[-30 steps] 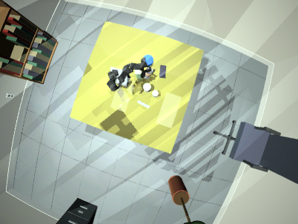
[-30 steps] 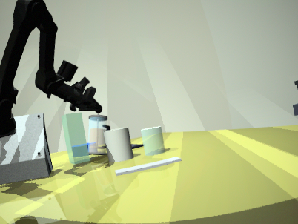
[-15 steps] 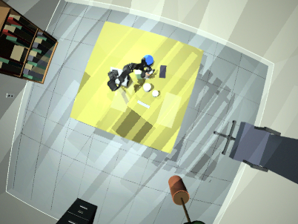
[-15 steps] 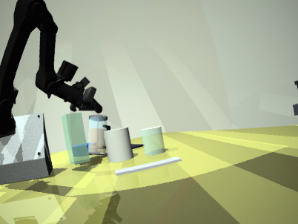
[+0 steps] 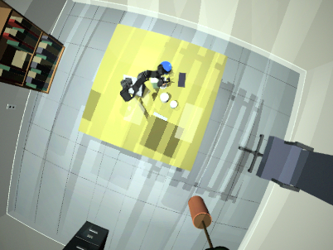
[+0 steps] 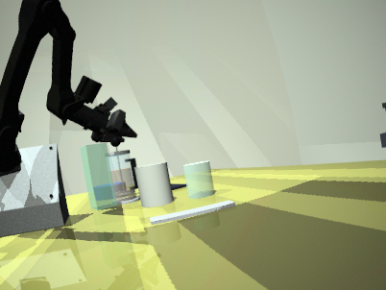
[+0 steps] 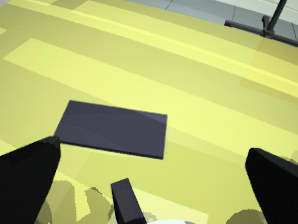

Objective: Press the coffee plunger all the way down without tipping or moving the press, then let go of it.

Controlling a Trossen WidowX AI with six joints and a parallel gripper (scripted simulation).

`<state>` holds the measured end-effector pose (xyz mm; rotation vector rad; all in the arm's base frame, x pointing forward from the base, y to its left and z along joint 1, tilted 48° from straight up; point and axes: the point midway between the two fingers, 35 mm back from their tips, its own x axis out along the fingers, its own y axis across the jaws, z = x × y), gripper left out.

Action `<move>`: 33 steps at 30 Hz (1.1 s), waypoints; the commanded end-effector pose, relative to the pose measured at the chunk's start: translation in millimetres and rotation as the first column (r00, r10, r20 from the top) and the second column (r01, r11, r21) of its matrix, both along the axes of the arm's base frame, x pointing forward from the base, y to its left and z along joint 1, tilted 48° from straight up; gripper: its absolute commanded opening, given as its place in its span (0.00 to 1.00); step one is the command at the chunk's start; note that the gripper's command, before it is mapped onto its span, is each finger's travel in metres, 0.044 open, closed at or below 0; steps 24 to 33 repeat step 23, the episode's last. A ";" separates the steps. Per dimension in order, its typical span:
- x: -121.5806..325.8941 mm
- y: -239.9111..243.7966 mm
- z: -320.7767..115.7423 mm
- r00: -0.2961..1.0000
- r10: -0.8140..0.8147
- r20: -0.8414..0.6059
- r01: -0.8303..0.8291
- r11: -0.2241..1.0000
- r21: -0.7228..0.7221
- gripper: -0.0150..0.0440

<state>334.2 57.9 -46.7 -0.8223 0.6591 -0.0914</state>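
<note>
On the yellow table point(image 6: 298, 202), the coffee press point(image 6: 119, 175) stands upright just beside a translucent green block point(image 6: 98, 177) and a white cylinder point(image 6: 154, 184). Directly above the press hangs the gripper point(image 6: 117, 135), fingers spread wide, gripping nothing.
</note>
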 end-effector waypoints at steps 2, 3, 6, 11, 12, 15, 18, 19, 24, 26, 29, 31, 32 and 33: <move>1.2 4.2 0.6 1.000 0.006 0.001 -0.006 1.000 0.007 1.00; 0.7 5.3 1.4 1.000 0.006 -0.002 -0.006 1.000 0.006 1.00; -0.7 12.5 5.7 1.000 0.024 -0.010 -0.024 1.000 -0.002 1.00; -12.0 30.4 30.6 1.000 0.010 -0.019 -0.010 1.000 0.003 1.00; -15.8 34.4 37.7 1.000 0.007 -0.020 -0.007 1.000 0.003 1.00; -30.0 44.4 60.4 1.000 -0.002 -0.019 0.002 1.000 0.000 1.00; -38.1 47.5 71.2 1.000 -0.005 -0.016 0.005 1.000 -0.003 1.00; -38.1 47.5 71.2 1.000 -0.005 -0.016 0.005 1.000 -0.003 1.00; -38.1 47.3 70.3 1.000 -0.005 -0.016 0.005 1.000 -0.003 1.00; -38.1 47.3 70.3 1.000 -0.005 -0.016 0.005 1.000 -0.003 1.00; -38.1 47.3 70.3 1.000 -0.005 -0.016 0.005 1.000 -0.003 1.00; -38.1 47.3 70.3 1.000 -0.005 -0.016 0.005 1.000 -0.003 1.00; -38.1 47.3 70.3 1.000 -0.005 -0.016 0.005 1.000 -0.003 1.00; -38.1 47.3 70.3 1.000 -0.005 -0.016 0.005 1.000 -0.003 1.00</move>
